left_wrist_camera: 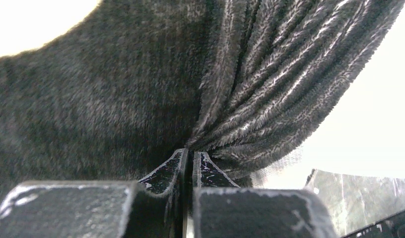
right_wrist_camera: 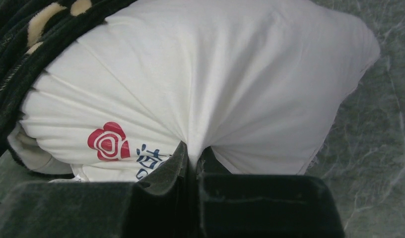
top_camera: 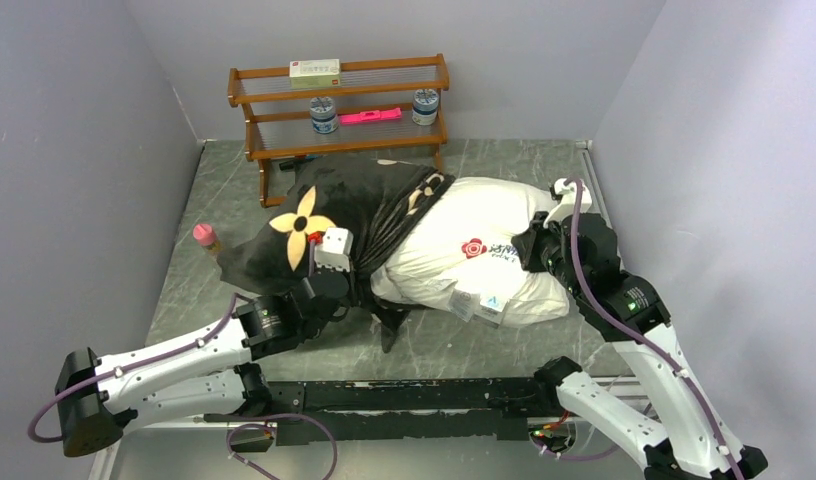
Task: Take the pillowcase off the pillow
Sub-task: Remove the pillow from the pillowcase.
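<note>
Black fuzzy cloth is bunched between the two tips of the left pincer (left_wrist_camera: pixel 189 151), which are squeezed tight on the pillowcase (left_wrist_camera: pixel 106 99). The cloth pulls into long folds right at the tips. The right pincer (right_wrist_camera: pixel 193 148) is closed too, pinching a fold of the white pillow (right_wrist_camera: pixel 230 74) just beside its red flower mark (right_wrist_camera: pixel 107 142) and blue letters. The pillow lies across the middle of the green stone desk (top_camera: pixel 464 345). The pillowcase covers the end nearer the left edge, and the rest sticks out bare toward the right edge. A big tan flower (top_camera: pixel 302 225) shows on top of the pillowcase. A small bottle (top_camera: pixel 203 236) with a pink cap stands just beside it, near the left edge. A wooden shelf (top_camera: pixel 339 110) stands at the far edge.
</note>
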{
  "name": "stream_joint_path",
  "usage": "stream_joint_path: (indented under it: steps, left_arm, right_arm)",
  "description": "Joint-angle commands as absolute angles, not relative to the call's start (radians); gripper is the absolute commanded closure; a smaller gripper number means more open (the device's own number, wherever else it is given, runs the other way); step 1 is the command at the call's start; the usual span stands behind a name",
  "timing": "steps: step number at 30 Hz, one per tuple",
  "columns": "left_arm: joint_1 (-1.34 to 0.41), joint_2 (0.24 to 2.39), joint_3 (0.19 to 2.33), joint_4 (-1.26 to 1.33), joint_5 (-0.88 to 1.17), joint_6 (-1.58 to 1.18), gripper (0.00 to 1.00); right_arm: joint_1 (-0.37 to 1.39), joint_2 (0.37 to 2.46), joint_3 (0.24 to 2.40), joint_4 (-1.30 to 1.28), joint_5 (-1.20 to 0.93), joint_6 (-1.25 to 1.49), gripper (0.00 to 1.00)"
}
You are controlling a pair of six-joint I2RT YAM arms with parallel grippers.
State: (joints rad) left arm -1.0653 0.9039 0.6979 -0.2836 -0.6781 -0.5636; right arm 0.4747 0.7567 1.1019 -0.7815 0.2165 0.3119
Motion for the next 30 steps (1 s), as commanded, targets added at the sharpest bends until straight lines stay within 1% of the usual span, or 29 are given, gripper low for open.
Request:
stream_joint_path:
  steps: [1, 2, 4, 8, 10, 12, 13, 15, 18, 21, 24, 26, 30]
  left_arm:
    - [-1.022, 0.891, 0.609, -0.258, -0.635, -0.556, 0.95]
    - [-1.022, 0.88, 0.592, -0.199, -0.586, -0.551, 0.94]
    - [-1.022, 0.864, 0.564, -0.12, -0.506, -0.535, 0.9]
    - [-1.022, 0.859, 0.547, -0.01, -0.356, -0.482, 0.72]
    - [-1.023, 0.86, 0.553, 0.045, -0.272, -0.453, 0.63]
    - [-1.023, 0.866, 0.558, 0.075, -0.202, -0.436, 0.55]
    - [-1.023, 0.871, 0.559, 0.09, -0.161, -0.429, 0.5]
    - [-1.023, 0.878, 0.564, 0.116, -0.083, -0.429, 0.44]
    - [-1.022, 0.88, 0.566, 0.141, -0.009, -0.444, 0.38]
    - [-1.022, 0.868, 0.583, 0.105, -0.027, -0.452, 0.32]
    - [-1.023, 0.866, 0.613, 0.041, -0.056, -0.438, 0.25]
    - [-1.023, 0.875, 0.634, 0.012, -0.06, -0.434, 0.24]
    - [-1.023, 0.903, 0.678, -0.038, -0.091, -0.442, 0.23]
  right_arm:
    - [0.433, 0.677, 1.065, -0.753, 0.255, 0.329, 1.0]
    - [0.433, 0.678, 1.049, -0.763, 0.205, 0.339, 1.0]
    - [0.433, 0.681, 1.016, -0.765, 0.118, 0.333, 0.91]
    - [0.433, 0.687, 0.987, -0.72, -0.025, 0.268, 0.73]
    - [0.433, 0.699, 0.987, -0.693, -0.051, 0.241, 0.64]
    - [0.433, 0.723, 0.991, -0.666, -0.08, 0.216, 0.57]
    - [0.434, 0.745, 0.991, -0.65, -0.1, 0.209, 0.54]
    - [0.433, 0.772, 0.985, -0.617, -0.138, 0.202, 0.5]
    - [0.433, 0.798, 0.973, -0.58, -0.152, 0.193, 0.45]
    - [0.433, 0.794, 0.988, -0.582, -0.1, 0.175, 0.41]
    - [0.433, 0.767, 0.999, -0.589, -0.02, 0.158, 0.33]
    - [0.433, 0.753, 1.008, -0.599, -0.005, 0.15, 0.29]
    - [0.433, 0.738, 1.012, -0.586, -0.03, 0.147, 0.26]
